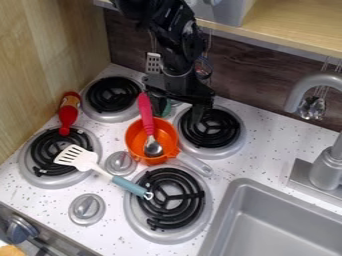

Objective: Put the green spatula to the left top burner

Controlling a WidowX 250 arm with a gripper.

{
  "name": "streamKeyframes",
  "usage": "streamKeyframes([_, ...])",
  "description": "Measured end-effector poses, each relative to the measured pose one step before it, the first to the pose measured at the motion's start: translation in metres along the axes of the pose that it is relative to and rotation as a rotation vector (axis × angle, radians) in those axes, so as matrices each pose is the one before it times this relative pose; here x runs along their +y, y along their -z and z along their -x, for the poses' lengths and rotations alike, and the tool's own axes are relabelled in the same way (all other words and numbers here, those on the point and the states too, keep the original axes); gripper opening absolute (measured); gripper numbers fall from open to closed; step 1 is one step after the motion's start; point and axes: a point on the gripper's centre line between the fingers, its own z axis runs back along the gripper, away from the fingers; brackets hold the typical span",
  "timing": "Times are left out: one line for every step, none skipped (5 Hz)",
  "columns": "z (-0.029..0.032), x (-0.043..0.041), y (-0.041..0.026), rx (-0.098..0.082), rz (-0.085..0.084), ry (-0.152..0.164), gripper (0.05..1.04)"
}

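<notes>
The black two-finger end effector [179, 107] hangs over the back of the white speckled tabletop [267, 150], its fingers spread wide apart and gripping nothing that I can see. The spatula with a slotted white head and blue-green handle [103, 171] slants across the front: its head lies over the left bottom burner [43, 172], its handle's end over the right bottom burner [186, 220]. The black-coiled left top burner [112, 95] sits near the tabletop's back left corner, beside the red bottle [69, 112].
</notes>
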Motion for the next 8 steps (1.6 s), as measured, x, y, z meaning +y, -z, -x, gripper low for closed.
streamKeyframes([0.00863,0.00151,0.00894,0.0329,-0.0109,-0.0102,0.999])
streamKeyframes([0.02060,0.00023,0.00466,0.0296,-0.0634,-0.1358,0.999])
streamKeyframes([0.01793,0.00526,0.00464,0.0631,-0.0012,-0.1187,0.999])
streamKeyframes([0.00752,0.00758,-0.00670,-0.0252,-0.0882,-0.1121,0.999])
streamKeyframes([0.01015,0.01322,0.00229,0.0172,-0.0663,-0.1041,0.999])
streamKeyframes([0.00880,0.01198,0.00554,0.0496,-0.0240,-0.1115,0.999])
streamKeyframes([0.00292,0.01092,0.00685,0.0446,-0.0272,-0.1185,0.999])
streamKeyframes([-0.00032,0.01006,0.01380,0.0539,-0.0142,-0.1368,0.999])
